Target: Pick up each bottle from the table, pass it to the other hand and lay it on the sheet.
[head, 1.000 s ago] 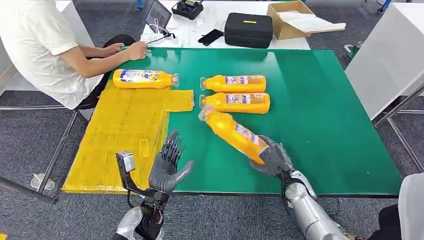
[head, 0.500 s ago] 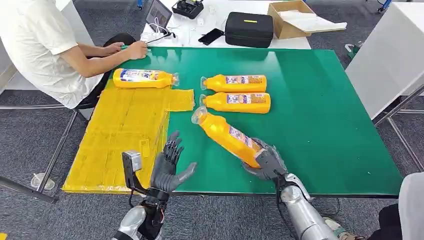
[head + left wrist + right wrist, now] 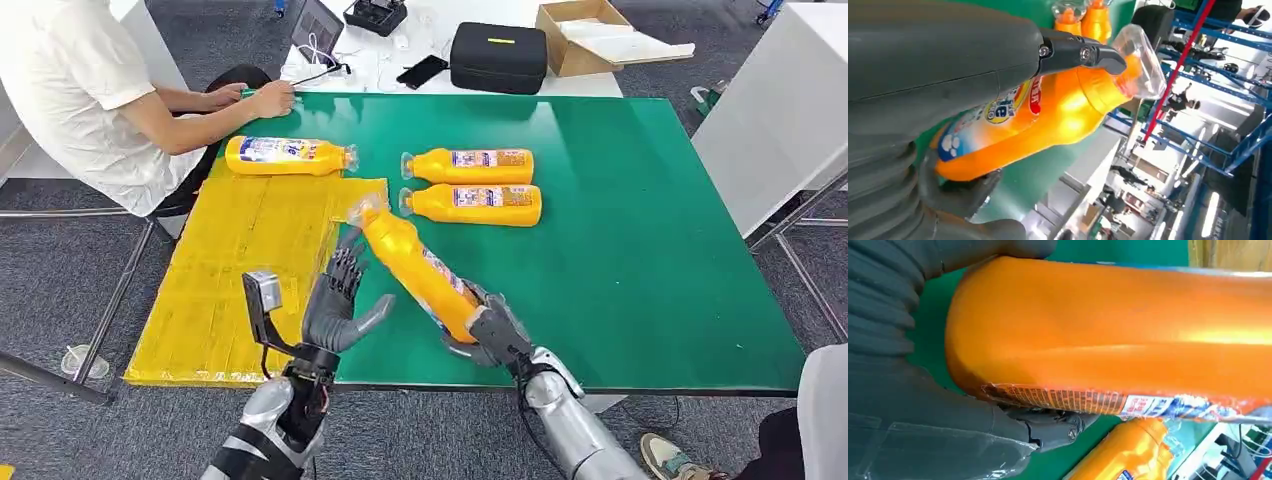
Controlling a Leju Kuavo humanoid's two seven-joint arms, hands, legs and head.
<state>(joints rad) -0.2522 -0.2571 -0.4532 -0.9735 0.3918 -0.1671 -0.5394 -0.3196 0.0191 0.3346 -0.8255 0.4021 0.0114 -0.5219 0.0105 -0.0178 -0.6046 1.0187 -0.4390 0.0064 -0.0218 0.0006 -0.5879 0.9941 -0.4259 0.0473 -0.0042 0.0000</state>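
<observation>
Right hand (image 3: 487, 331) grips the bottle (image 3: 412, 268) by its base, beside the open, empty left hand (image 3: 335, 305); contact unclear

Held bottle (image 3: 415, 267): orange, clear cap, white/blue/red label w/ paw print. Two far bottles (image 3: 470, 186) and one on sheet (image 3: 286, 156): same orange, blue-white labels. Sheet (image 3: 240, 270) yellow; counter (image 3: 640, 220) green. Hands (image 3: 335, 310) dark grey. Case (image 3: 497, 58) black, box (image 3: 585, 40) tan.
</observation>
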